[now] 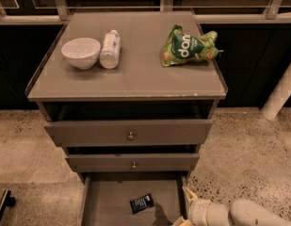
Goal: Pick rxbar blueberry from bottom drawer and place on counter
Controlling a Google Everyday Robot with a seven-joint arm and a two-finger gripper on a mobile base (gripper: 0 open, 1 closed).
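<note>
The one gripper (182, 207) sits low at the right wall of the pulled-out grey-brown bottom drawer (107, 202). Its two pale fingers (187, 195) are apart and hold nothing. One small dark blue rxbar blueberry (142, 203) lies flat on the drawer floor, just left of the gripper and not touching it, with bare floor around it. Above are two closed knobbed drawers (130, 132). Higher up, the flat grey-brown counter (135, 76) holds one white bowl (81, 52), one white bottle (110, 49) and one green chip bag (187, 48), with bare room between the bottle and the bag.

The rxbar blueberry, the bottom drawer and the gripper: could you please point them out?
rxbar blueberry (141, 203): camera view, wrapper's middle.
bottom drawer (107, 206): camera view, bare floor.
gripper (184, 206): camera view, between its open fingers, at drawer's right wall.
</note>
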